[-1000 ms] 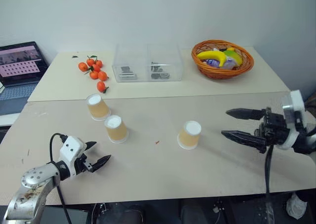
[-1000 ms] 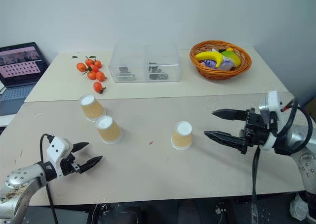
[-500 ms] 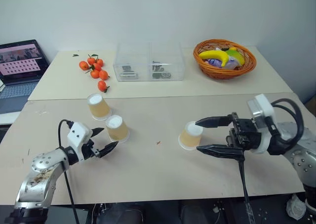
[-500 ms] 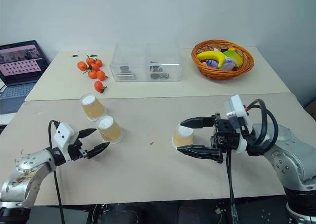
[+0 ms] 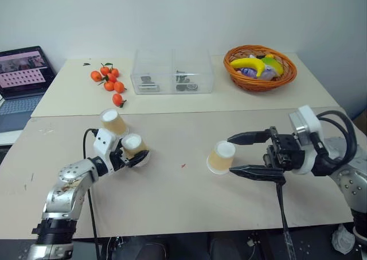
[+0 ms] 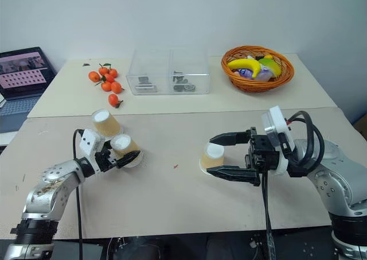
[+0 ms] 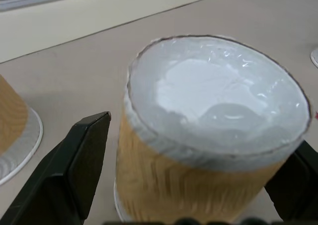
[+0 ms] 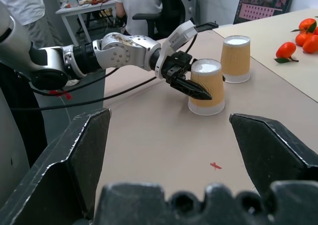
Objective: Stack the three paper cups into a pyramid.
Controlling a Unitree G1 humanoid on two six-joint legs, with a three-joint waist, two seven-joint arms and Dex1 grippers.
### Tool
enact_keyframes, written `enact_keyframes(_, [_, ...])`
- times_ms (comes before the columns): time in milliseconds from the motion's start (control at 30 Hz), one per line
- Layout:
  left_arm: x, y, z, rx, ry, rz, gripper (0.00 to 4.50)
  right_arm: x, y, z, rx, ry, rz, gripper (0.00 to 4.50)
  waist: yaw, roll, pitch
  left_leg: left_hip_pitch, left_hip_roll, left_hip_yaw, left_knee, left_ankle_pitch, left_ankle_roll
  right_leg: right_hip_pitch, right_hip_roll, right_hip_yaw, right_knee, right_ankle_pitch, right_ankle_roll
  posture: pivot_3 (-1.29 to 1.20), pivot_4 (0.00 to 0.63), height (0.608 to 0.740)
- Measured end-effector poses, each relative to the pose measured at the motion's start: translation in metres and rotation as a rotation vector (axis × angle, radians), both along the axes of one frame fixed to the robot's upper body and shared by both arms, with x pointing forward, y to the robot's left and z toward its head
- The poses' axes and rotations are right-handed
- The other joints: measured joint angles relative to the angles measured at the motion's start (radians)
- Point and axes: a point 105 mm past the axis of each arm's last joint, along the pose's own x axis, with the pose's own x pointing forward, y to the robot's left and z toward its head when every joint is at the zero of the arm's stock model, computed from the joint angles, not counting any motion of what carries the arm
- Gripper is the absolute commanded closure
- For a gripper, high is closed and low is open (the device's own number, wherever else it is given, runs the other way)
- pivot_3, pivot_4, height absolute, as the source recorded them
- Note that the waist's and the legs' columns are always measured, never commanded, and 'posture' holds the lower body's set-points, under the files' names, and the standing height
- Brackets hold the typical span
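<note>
Three tan paper cups with white bases stand upside down on the beige table [image 5: 172, 197]: far-left cup [image 5: 113, 123], middle cup [image 5: 134, 148], right cup [image 5: 221, 157]. Left gripper [image 5: 135, 154] spreads wide around the middle cup; right gripper [image 5: 232, 154] gapes wide near the right cup

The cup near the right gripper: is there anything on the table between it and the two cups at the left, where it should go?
Nothing visible does. Between the lone cup and the two cups on the left lies bare table with a small red mark. The left gripper straddles the nearer cup, open; the right gripper is near the lone cup, open.
</note>
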Motion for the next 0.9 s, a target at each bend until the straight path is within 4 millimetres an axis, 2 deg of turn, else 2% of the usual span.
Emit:
enact_keyframes(67, [0.003, -0.005, 0.002, -0.020, -0.010, -0.005, 0.72, 0.001, 0.000, -0.001, -0.007, -0.003, -0.006, 0.00, 0.001, 0.000, 0.000, 0.000, 0.000, 0.000, 0.000, 0.000, 0.000, 0.000, 0.000, 0.000, 0.000, 0.000, 0.000, 0.00, 0.150, 0.730])
enact_keyframes(133, [0.004, -0.010, 0.004, -0.034, -0.016, -0.017, 1.36, 0.001, -0.001, -0.001, -0.011, -0.004, -0.009, 0.00, 0.002, 0.000, 0.000, 0.000, 0.000, 0.000, 0.000, 0.000, 0.000, 0.000, 0.000, 0.000, 0.000, 0.000, 0.000, 0.00, 0.150, 0.730])
enact_keyframes(233, [0.004, -0.017, 0.008, -0.075, -0.023, -0.053, 2.04, 0.001, 0.000, -0.002, -0.008, -0.004, -0.011, 0.00, 0.001, 0.000, 0.000, 0.000, 0.000, 0.000, 0.000, 0.000, 0.000, 0.000, 0.000, 0.000, 0.000, 0.000, 0.000, 0.00, 0.150, 0.730])
enact_keyframes(467, [0.008, -0.032, 0.007, -0.024, -0.027, -0.095, 2.04, 0.003, 0.002, -0.003, 0.005, -0.003, -0.021, 0.00, 0.002, 0.000, 0.000, 0.000, 0.000, 0.000, 0.000, 0.000, 0.000, 0.000, 0.000, 0.000, 0.000, 0.000, 0.000, 0.00, 0.150, 0.730])
enact_keyframes(767, [0.013, -0.098, 0.029, -0.037, -0.084, -0.329, 2.04, 0.005, 0.005, -0.005, 0.020, 0.001, -0.028, 0.00, 0.005, -0.001, 0.000, -0.002, -0.001, 0.000, 0.001, 0.000, 0.000, 0.000, 0.000, 0.000, 0.000, 0.000, 0.000, 0.00, 0.150, 0.730])
enact_keyframes(900, [0.015, -0.115, 0.024, -0.061, -0.061, -0.373, 2.04, 0.005, 0.005, -0.005, 0.021, 0.003, -0.036, 0.00, -0.001, -0.001, 0.000, -0.002, 0.000, 0.000, 0.001, 0.000, 0.000, 0.000, 0.000, 0.000, 0.000, 0.000, 0.000, 0.00, 0.150, 0.730])
